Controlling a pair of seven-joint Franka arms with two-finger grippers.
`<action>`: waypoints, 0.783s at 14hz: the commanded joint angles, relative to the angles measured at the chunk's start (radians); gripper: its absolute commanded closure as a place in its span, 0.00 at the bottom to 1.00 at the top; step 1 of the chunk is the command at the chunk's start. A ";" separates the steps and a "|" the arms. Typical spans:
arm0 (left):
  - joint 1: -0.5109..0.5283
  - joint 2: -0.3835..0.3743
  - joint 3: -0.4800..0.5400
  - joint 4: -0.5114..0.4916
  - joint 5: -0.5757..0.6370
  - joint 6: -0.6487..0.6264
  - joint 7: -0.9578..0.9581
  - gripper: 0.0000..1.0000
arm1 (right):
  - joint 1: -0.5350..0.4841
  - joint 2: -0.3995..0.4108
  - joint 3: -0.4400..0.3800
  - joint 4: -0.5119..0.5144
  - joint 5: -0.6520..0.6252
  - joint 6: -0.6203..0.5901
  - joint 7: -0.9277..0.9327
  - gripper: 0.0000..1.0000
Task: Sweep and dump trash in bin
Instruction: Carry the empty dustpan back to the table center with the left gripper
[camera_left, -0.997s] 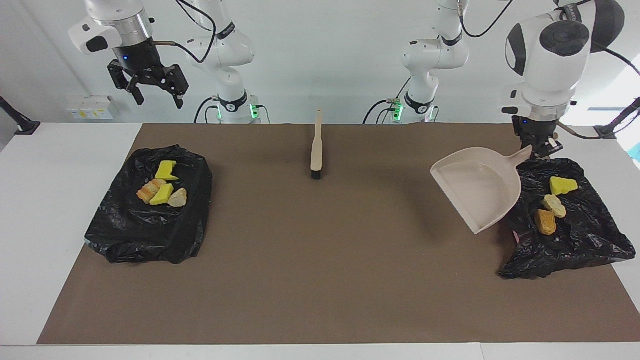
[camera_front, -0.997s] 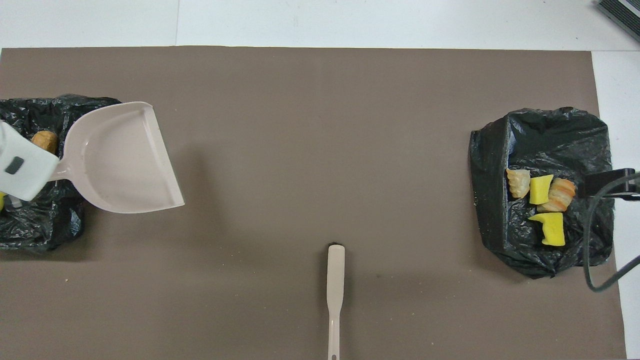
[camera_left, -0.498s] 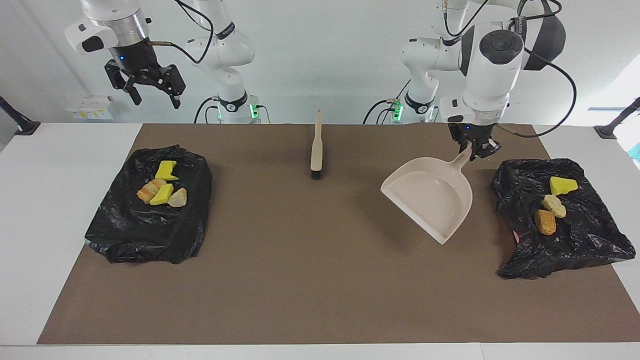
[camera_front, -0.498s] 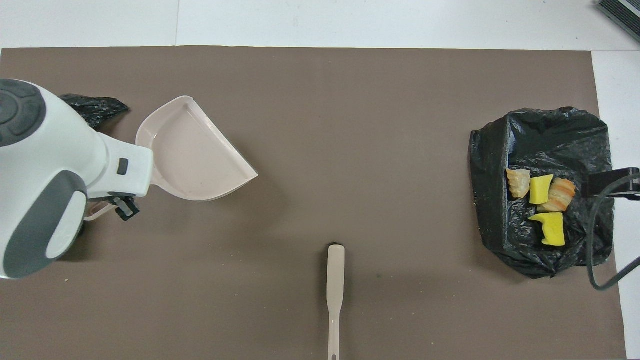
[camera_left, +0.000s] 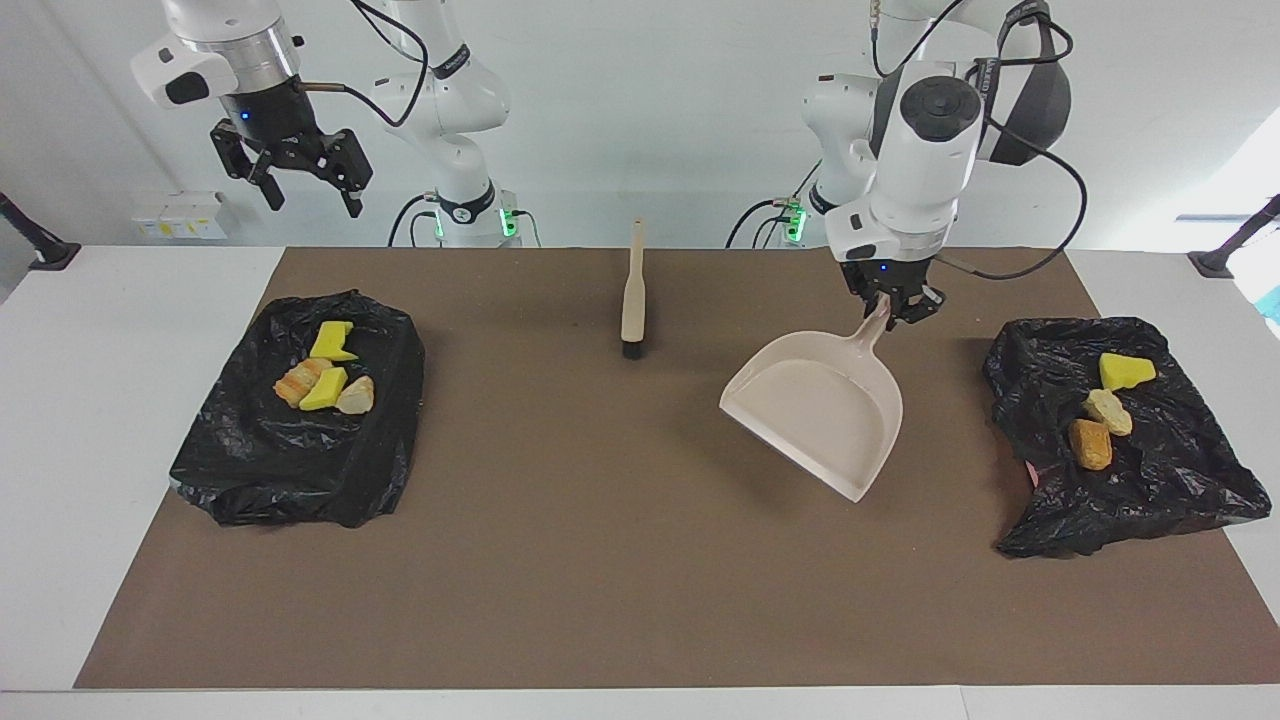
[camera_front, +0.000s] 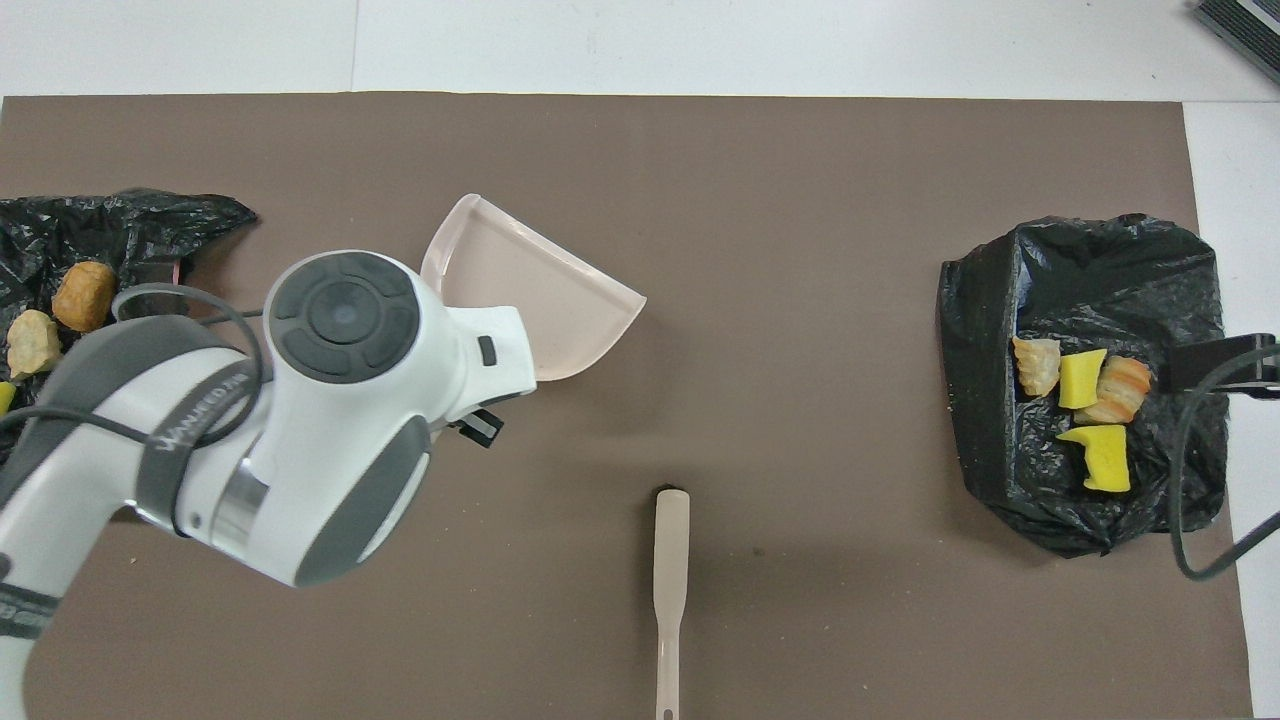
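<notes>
Beige dustpan (camera_left: 822, 412), empty, hangs over the mat by its handle in the clamped left gripper (camera_left: 893, 308); all seven trash scraps (camera_left: 1104, 408) already lie on the two black-bagged bins (camera_left: 300, 440), the brush (camera_left: 632, 290) lies idle, and the right gripper (camera_left: 302, 190) waits spread wide and empty.

- White table (camera_left: 120, 420), brown mat (camera_left: 600, 540) spread over most of its top.
- Beige brush (camera_left: 632, 290) flat on the mat, midway between the two ends, close to the edge nearest the robots; bristle end points away from them.
- Black bag (camera_left: 300, 440) lying on the mat toward the right arm's end.
- Second black bag (camera_left: 1150, 490) toward the left arm's end, its outer edge spilling onto bare table.
- Small pale crumbs dot the mat.
</notes>
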 joint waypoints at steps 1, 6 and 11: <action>-0.083 0.058 0.021 0.003 -0.073 0.102 -0.162 1.00 | -0.010 0.009 0.003 0.005 0.025 0.001 -0.029 0.00; -0.154 0.228 0.021 0.100 -0.145 0.240 -0.312 1.00 | -0.006 0.003 0.005 -0.006 0.025 0.013 -0.018 0.00; -0.207 0.333 0.022 0.194 -0.150 0.244 -0.473 1.00 | -0.009 -0.001 0.003 -0.018 0.025 0.027 -0.014 0.00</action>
